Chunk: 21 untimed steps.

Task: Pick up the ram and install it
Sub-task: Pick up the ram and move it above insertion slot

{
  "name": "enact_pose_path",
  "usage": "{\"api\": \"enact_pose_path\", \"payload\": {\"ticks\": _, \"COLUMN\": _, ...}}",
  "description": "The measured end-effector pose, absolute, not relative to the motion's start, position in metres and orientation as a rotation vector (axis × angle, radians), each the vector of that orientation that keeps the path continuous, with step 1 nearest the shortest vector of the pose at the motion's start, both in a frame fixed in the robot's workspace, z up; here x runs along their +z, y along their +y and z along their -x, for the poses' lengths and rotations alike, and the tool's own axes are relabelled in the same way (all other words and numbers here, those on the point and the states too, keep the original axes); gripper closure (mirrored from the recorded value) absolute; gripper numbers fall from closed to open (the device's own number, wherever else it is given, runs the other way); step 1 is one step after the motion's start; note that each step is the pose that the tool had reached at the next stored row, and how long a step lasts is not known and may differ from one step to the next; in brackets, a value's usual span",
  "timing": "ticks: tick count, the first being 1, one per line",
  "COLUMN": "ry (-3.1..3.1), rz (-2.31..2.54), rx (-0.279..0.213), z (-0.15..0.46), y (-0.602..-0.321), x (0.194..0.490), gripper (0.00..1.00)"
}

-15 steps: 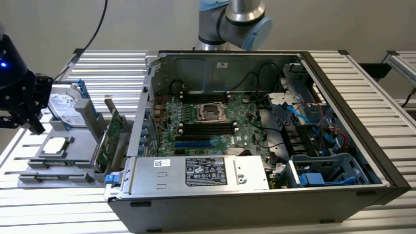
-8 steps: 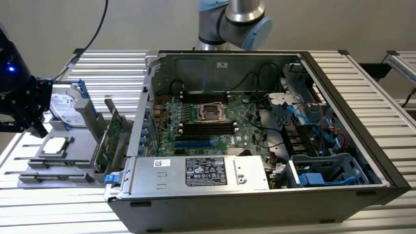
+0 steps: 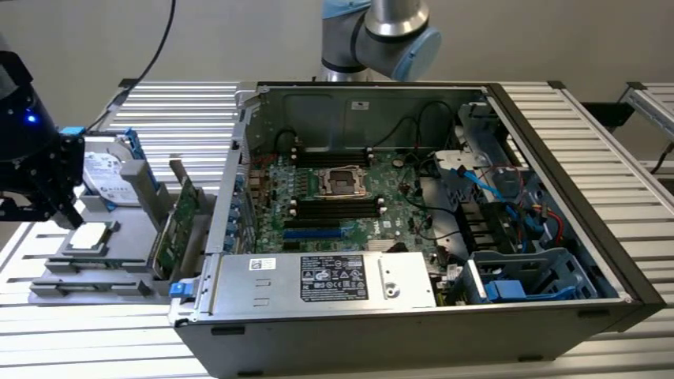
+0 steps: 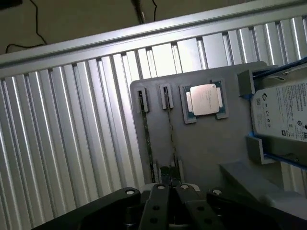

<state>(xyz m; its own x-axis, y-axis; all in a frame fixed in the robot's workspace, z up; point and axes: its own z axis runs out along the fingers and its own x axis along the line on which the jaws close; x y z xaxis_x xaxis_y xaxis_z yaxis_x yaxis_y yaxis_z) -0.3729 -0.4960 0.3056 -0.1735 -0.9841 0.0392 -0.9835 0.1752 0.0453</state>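
You have two sticks standing on edge in side-by-side slots of the tray (image 4: 201, 143). Your gripper (image 4: 166, 178) has its fingers drawn narrow, shut on nothing above the tray, near the ram (image 4: 171, 129), the stick closer to the one CPU (image 4: 205, 99). The other ram (image 4: 146, 129) stands just beside it. One hard drive (image 4: 283, 112) sits past the CPU. One open case (image 3: 589, 237) lies to the exterior view's right of the tray, with one card (image 3: 174, 225) between them.
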Motion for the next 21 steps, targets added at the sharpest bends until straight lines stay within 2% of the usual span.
{"api": "enact_pose_path", "payload": {"ticks": 9, "ry": -2.259, "rz": -2.098, "rx": -0.009, "z": 0.374, "y": -0.496, "x": 0.301, "gripper": 0.88}}
{"api": "enact_pose_path", "payload": {"ticks": 11, "ry": -2.259, "rz": -2.098, "rx": -0.009, "z": 0.374, "y": -0.496, "x": 0.301, "gripper": 0.78}}
{"api": "enact_pose_path", "payload": {"ticks": 12, "ry": -2.259, "rz": -2.098, "rx": -0.009, "z": 0.374, "y": -0.496, "x": 0.301, "gripper": 0.78}}
{"api": "enact_pose_path", "payload": {"ticks": 13, "ry": -2.259, "rz": -2.099, "rx": -0.009, "z": 0.374, "y": -0.496, "x": 0.3, "gripper": 0.71}}
{"api": "enact_pose_path", "payload": {"ticks": 14, "ry": -2.259, "rz": -2.099, "rx": -0.009, "z": 0.374, "y": -0.496, "x": 0.299, "gripper": 0.71}}
{"api": "enact_pose_path", "payload": {"ticks": 15, "ry": -2.259, "rz": -2.098, "rx": -0.009, "z": 0.374, "y": -0.496, "x": 0.297, "gripper": 0.64}}
{"api": "enact_pose_path", "payload": {"ticks": 21, "ry": -2.257, "rz": -2.1, "rx": -0.009, "z": 0.377, "y": -0.498, "x": 0.286, "gripper": 0.64}}
